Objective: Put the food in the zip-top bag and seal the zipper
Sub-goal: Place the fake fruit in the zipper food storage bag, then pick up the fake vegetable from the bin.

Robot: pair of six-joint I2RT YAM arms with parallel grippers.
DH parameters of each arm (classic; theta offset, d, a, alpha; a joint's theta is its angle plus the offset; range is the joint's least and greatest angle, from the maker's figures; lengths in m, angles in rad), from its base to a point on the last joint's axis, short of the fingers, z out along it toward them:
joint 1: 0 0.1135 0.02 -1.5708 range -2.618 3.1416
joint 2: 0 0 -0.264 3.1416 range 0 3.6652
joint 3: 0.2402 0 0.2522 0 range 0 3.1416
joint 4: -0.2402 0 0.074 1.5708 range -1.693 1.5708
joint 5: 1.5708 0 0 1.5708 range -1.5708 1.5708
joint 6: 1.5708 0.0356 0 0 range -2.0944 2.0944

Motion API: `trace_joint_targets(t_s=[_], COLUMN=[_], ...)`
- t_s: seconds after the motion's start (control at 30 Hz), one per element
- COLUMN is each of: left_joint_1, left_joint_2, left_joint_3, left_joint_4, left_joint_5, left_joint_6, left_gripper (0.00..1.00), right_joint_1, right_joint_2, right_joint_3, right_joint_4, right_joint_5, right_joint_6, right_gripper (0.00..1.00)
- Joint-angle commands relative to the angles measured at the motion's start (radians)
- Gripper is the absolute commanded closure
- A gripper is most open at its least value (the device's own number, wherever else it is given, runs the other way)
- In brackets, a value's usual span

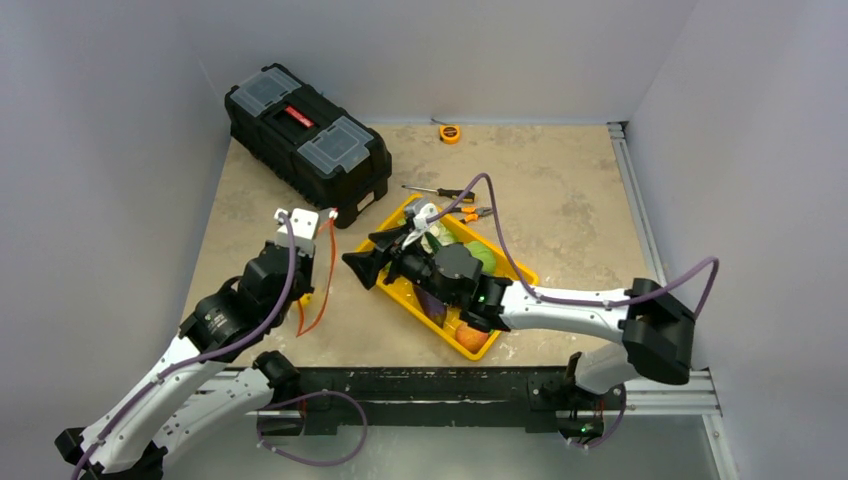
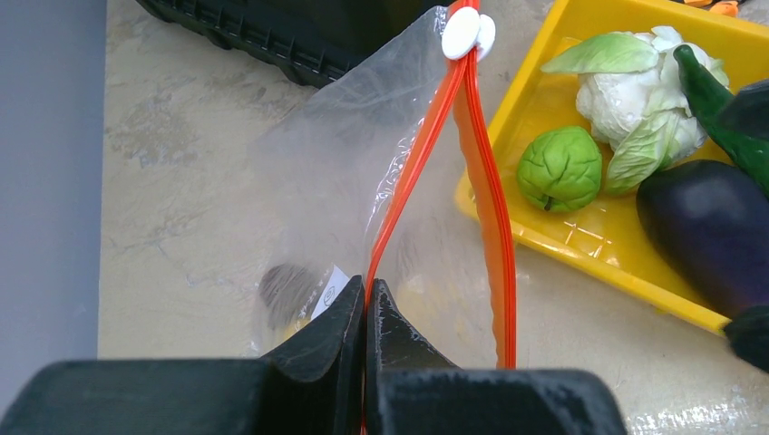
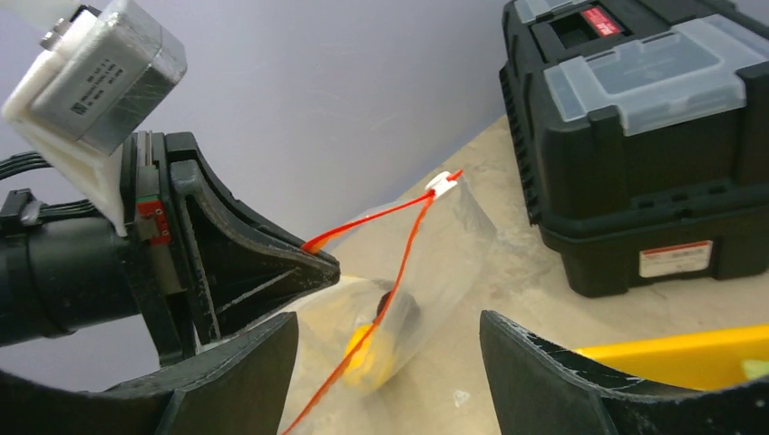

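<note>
My left gripper (image 2: 367, 294) is shut on one red-orange zipper (image 2: 413, 172) strip and holds the clear zip-top bag (image 2: 354, 154) up with its mouth parted. A white slider (image 2: 467, 34) sits at the strips' far end. A yellow food piece (image 3: 374, 352) with a dark end lies inside the bag. My right gripper (image 3: 390, 367) is open and empty, facing the bag's mouth from the tray side. The yellow tray (image 2: 567, 240) holds cauliflower (image 2: 626, 100), a green round fruit (image 2: 559, 169), a purple eggplant (image 2: 712, 227) and an orange peach (image 1: 472, 340).
A black toolbox (image 1: 305, 140) stands behind the bag at the back left. A screwdriver (image 1: 440, 192) and orange-handled pliers (image 1: 472, 212) lie just beyond the tray. A yellow tape measure (image 1: 450, 133) sits by the back wall.
</note>
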Motion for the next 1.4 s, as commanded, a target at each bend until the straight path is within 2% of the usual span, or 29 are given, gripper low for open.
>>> trace_joint_targets(t_s=[0.0,0.2,0.33,0.53,0.63,0.93,1.37], left_joint_1=[-0.001,-0.001,-0.001,-0.002,-0.001,-0.002,-0.001], left_joint_2=[0.003,-0.003,0.003,0.007,0.008,0.007,0.011], left_joint_3=[0.009,0.010,0.012,0.013,0.012,0.012,0.011], left_joint_4=[0.023,0.022,0.024,0.023,0.023,0.018,0.016], left_joint_5=[-0.010,-0.004,0.002,0.004,0.004,-0.001,-0.005], left_joint_6=[-0.007,-0.007,-0.005,-0.004,-0.003,-0.004,-0.005], left_gripper=[1.00,1.00,1.00,1.00,1.00,1.00,1.00], right_joint_1=[0.005,0.004,-0.002,-0.012,-0.012,-0.014,-0.013], right_joint_2=[-0.120,-0.251,-0.293,-0.245,-0.186,-0.023,0.148], right_joint_3=[-0.046,-0.148,-0.187,-0.131,-0.079,-0.009,0.045], right_joint_4=[-0.172,-0.367,-0.535,-0.843,-0.975,-0.999,-0.993], right_joint_5=[0.061,0.201,0.305,0.383,0.391,0.393,0.488], right_joint_6=[-0.023,0.042,0.167,0.478,0.571,0.599,0.594], right_gripper=[0.28,0.26,0.24,0.26,0.29,0.37,0.37])
